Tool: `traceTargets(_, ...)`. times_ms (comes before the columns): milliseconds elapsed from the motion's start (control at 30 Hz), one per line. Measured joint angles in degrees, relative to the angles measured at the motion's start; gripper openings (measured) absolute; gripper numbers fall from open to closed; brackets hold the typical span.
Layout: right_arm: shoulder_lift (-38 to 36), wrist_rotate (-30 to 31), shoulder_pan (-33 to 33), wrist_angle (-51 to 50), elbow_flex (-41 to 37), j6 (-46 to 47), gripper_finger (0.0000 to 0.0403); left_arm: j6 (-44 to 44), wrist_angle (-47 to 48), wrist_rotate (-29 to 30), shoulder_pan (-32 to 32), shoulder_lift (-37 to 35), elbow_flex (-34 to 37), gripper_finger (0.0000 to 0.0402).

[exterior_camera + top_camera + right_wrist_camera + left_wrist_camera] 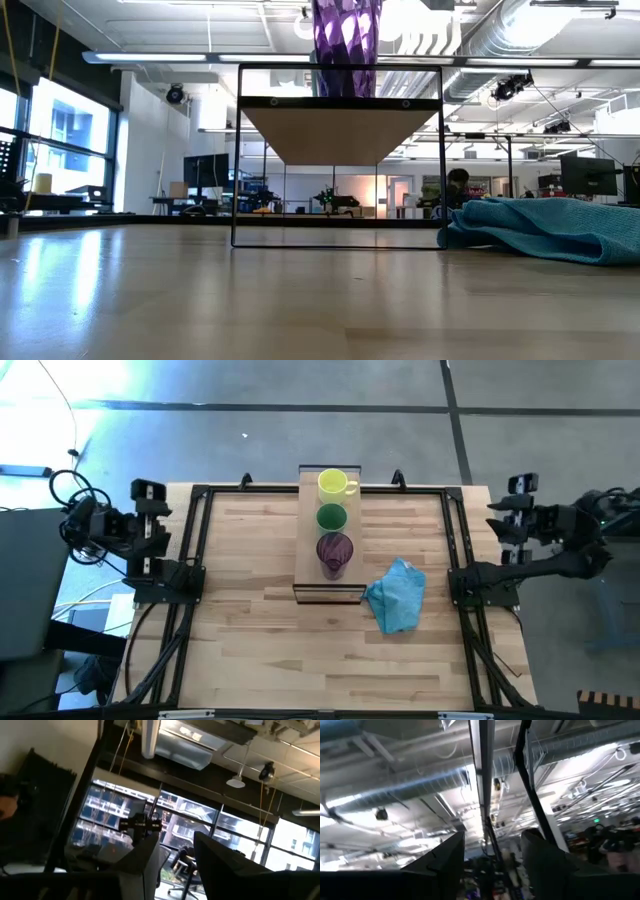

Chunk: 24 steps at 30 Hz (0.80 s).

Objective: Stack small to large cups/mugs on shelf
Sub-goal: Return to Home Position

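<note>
The yellow mug (333,483), green cup (332,517) and purple tumbler (334,550) stand in a row on the shelf (308,575). The left tool (493,836) and right tool (176,838) hang open and empty off the sides of the bench (260,650)

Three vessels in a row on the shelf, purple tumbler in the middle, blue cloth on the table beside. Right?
No: the high view shows the green cup in the middle, between the yellow mug and purple tumbler. All stand on the shelf, blue cloth on the table beside.
</note>
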<state>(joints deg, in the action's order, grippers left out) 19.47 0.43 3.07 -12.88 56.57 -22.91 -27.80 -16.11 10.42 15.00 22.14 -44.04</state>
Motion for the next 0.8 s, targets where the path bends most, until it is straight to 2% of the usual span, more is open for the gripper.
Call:
traceTargets(100, -0.97, 0.84, 0.0, 2.52, -2.56, 3.3, 0.0115, 4.78, 2.47, 0.41, 0.0, 0.06, -0.01, 0.0184)
traceTargets(233, -0.84, 5.08, -0.02, 2.84, -4.48, 8.13, 0.0115, 11.07, 3.59, 4.44, 0.0, 1.16, -0.01, 0.0184)
traceTargets(333, -0.88, 8.07, -0.02, 2.3, -5.66, 12.6, 0.0115, 19.49, 3.96, 4.69, -0.01, 2.59, -0.01, 0.0184)
traceTargets(467, -0.61, 9.06, -0.02, 0.69, -6.03, 20.76, 0.0115, 33.01, 5.28, 4.12, 0.04, 4.53, -0.01, 0.0184)
traceTargets(533, -0.64, 11.06, -0.02, 0.46, -5.99, 25.51, 0.0115, 34.35, 7.61, 4.39, -0.02, 5.41, -0.01, 0.0184)
traceTargets(633, -0.86, 11.49, -0.02, -1.45, -5.98, 31.73, 0.0115, 30.76, 11.77, 10.72, 0.02, 6.1, -0.01, 0.0184)
traceTargets(733, -0.84, 9.77, -0.02, -2.19, -5.98, 29.37, 0.0115, 33.76, 15.03, 21.06, 0.02, 6.2, -0.01, 0.0184)
traceTargets(800, -0.77, 7.33, -0.02, -2.01, -5.98, 26.21, 0.0115, 35.26, 15.74, 22.32, -0.02, 6.13, -0.01, 0.0184)
